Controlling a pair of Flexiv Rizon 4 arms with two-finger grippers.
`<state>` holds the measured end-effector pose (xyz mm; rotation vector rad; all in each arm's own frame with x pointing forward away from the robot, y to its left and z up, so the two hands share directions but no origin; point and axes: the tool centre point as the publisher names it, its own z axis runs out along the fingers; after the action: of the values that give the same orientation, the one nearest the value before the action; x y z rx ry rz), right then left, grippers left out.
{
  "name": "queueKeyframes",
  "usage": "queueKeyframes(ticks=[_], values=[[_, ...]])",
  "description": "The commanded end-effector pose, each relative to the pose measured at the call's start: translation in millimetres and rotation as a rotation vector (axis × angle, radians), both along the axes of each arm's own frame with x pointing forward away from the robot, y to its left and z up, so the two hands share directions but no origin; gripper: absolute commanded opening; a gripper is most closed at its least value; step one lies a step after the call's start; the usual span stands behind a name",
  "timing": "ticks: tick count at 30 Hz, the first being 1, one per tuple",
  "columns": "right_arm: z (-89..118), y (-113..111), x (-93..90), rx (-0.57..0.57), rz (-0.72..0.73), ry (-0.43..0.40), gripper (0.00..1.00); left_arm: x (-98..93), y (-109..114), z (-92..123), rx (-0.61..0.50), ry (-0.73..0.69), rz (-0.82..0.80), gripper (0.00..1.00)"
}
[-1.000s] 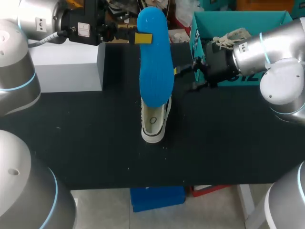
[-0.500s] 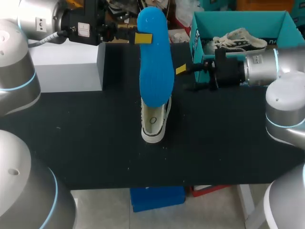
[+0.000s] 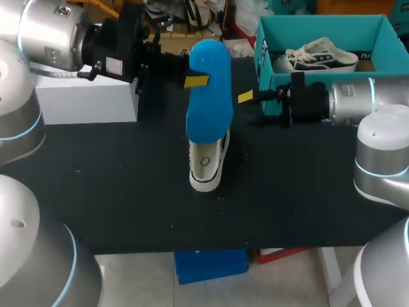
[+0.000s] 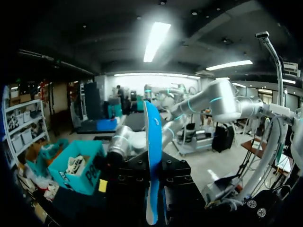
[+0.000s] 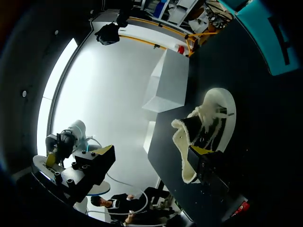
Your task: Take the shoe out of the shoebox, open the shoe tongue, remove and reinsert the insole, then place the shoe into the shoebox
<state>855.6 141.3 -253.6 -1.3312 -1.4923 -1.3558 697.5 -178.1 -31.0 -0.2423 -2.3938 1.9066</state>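
L gripper (image 3: pixel 195 81) clamped on blue insole (image 3: pixel 208 96), hanging over shoe (image 3: pixel 206 163) on table (image 3: pixel 115 179). R gripper (image 3: pixel 250 105) open, empty, beside shoe. Risk: shoe unheld, so insole may snag at the opening, buckle or tip the shoe.

Even overhead light fills the head view; the black table (image 3: pixel 128 166) stays dark and matte while the blue insole (image 3: pixel 209 102) is brightly lit. In the left wrist view ceiling tubes (image 4: pixel 156 40) glare and the near foreground is dim; in the right wrist view a broad white area beyond the table is washed out.
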Motion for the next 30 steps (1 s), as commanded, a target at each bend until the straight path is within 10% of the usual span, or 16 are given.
queueKeyframes(ticks=[1, 17, 30], values=[[-1, 1, 0.0, -0.001, -0.002, 0.000, 1.00, -16.5, 7, -1, 0.120, -0.601, 0.023, 0.00], [-1, 1, 0.0, -0.001, -0.002, 0.000, 1.00, -16.5, 7, -1, 0.120, -0.601, 0.023, 0.00], [-1, 1, 0.0, -0.001, -0.002, 0.000, 1.00, -96.6, 55, -93, 0.043, -1.009, 0.075, 0.00]])
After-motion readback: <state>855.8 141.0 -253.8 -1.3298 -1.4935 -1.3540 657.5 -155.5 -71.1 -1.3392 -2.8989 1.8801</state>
